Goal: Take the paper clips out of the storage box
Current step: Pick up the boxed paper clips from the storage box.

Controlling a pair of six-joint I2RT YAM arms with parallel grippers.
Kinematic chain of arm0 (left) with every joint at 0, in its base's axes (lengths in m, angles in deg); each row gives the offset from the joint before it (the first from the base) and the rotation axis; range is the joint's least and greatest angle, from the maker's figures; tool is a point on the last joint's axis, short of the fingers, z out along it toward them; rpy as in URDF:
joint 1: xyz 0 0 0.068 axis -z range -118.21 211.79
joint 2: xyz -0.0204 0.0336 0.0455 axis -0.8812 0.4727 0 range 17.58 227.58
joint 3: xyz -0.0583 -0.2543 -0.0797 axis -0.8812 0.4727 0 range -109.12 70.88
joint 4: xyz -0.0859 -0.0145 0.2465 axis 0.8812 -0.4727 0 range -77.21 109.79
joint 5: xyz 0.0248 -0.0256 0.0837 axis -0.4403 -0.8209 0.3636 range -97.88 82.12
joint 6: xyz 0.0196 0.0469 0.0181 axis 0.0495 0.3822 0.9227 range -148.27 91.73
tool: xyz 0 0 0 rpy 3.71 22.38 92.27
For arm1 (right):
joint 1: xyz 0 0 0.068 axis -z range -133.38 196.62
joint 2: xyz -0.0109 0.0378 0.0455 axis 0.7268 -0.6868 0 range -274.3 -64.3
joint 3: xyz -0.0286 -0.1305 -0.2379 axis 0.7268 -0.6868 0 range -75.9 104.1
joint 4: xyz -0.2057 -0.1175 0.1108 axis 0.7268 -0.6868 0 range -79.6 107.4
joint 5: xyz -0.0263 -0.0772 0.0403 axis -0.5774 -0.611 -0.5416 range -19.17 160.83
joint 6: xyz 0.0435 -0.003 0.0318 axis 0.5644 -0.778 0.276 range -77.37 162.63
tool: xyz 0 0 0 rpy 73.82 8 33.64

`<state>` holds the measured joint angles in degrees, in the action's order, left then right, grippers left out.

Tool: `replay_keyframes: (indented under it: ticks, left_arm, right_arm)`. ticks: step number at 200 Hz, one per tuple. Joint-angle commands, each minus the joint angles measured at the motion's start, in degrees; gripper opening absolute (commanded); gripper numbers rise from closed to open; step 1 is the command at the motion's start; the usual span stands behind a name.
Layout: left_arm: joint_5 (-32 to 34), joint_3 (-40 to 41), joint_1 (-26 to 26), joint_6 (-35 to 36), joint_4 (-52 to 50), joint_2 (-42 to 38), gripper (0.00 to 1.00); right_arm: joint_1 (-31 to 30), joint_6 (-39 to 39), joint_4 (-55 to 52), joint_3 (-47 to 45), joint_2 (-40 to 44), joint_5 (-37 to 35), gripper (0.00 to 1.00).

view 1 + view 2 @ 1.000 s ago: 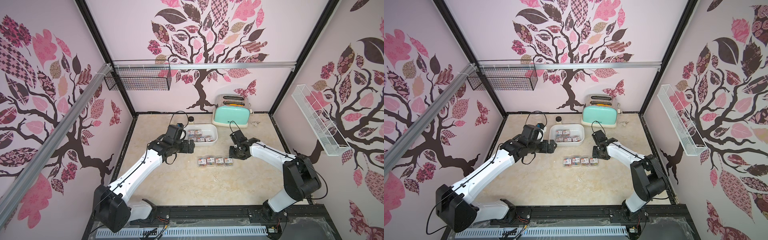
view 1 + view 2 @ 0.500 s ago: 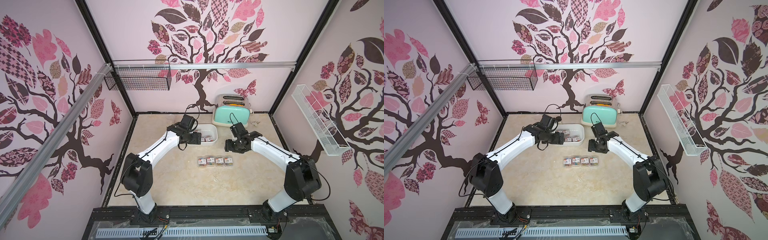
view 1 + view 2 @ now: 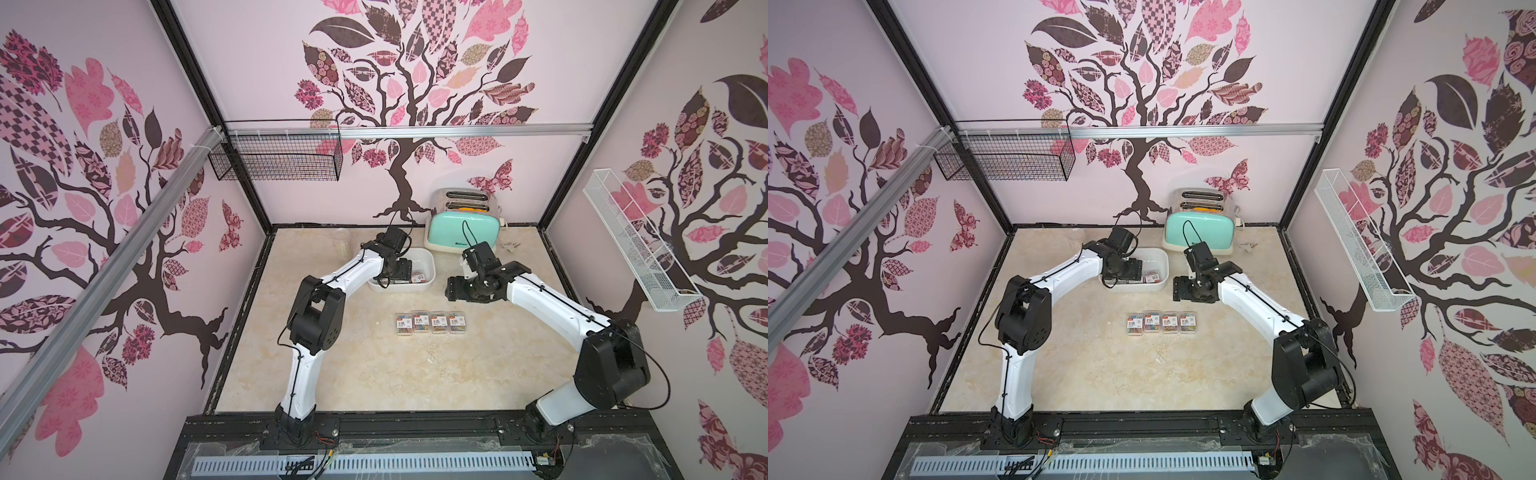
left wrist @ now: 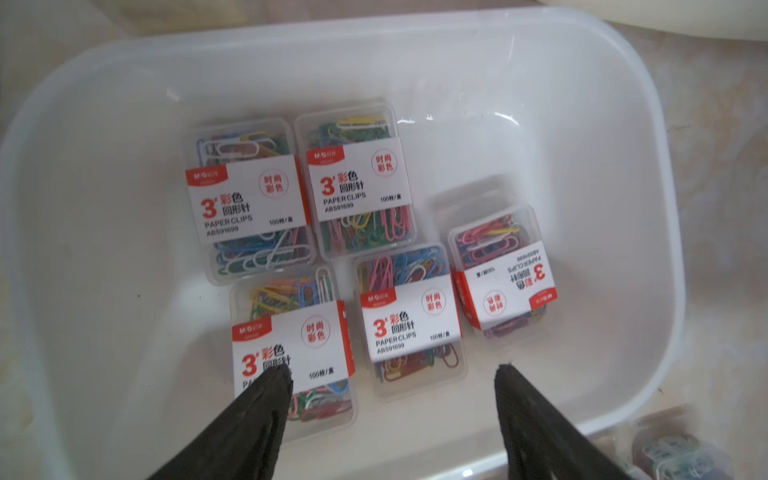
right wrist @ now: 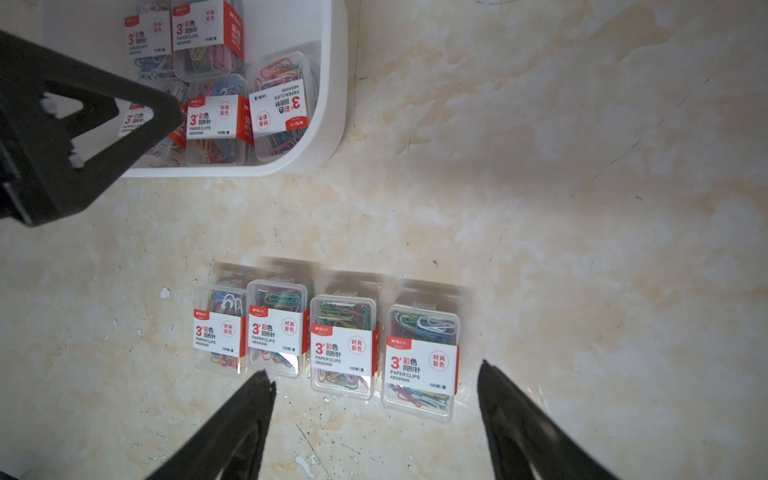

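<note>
The storage box [image 3: 430, 270] [image 3: 1165, 270] is a white tub at the back of the table. It holds several paper clips cases [image 4: 411, 324] with white and red labels, lying flat on its floor [image 5: 216, 120]. My left gripper [image 4: 392, 370] [image 3: 398, 270] hangs open over the box with nothing between its fingers; one finger [image 4: 270, 395] overlaps a case. Several more cases [image 3: 432, 323] [image 3: 1163, 323] [image 5: 328, 345] stand in a row on the table in front of the box. My right gripper [image 5: 374, 371] [image 3: 454, 293] is open above that row and holds nothing.
A mint-green toaster [image 3: 463, 232] stands behind the box at the back wall. A black wire basket [image 3: 274, 156] hangs on the back wall. On the right wall hangs a white wire shelf [image 3: 636, 237]. The box rim [image 4: 665, 208] is below my left fingers.
My left arm has swung from the table left of the box to over the box, its jaws a little narrower. The right gripper's jaws have opened wider above the row.
</note>
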<state>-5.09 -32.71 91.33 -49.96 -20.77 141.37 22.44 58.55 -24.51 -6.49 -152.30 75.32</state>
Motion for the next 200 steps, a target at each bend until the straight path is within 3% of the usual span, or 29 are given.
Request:
replay_keyframes:
  ticks: [1,111,200]
  left_arm:
    - [1.87,-3.34,-0.41,0.41,0.66,2.97,0.85]
    - [2.88,-17.11,-1.17,-0.16,-2.19,15.41,0.84]
    - [5.70,-13.40,-1.22,-2.39,-1.36,16.72,0.82]
  right_arm:
    - [-0.42,-0.82,0.91,1.79,2.96,1.34,0.98]
    - [-1.52,-2.60,0.70,1.69,5.48,1.51,0.99]
    - [-1.48,-2.73,0.84,1.35,5.74,2.02,0.99]
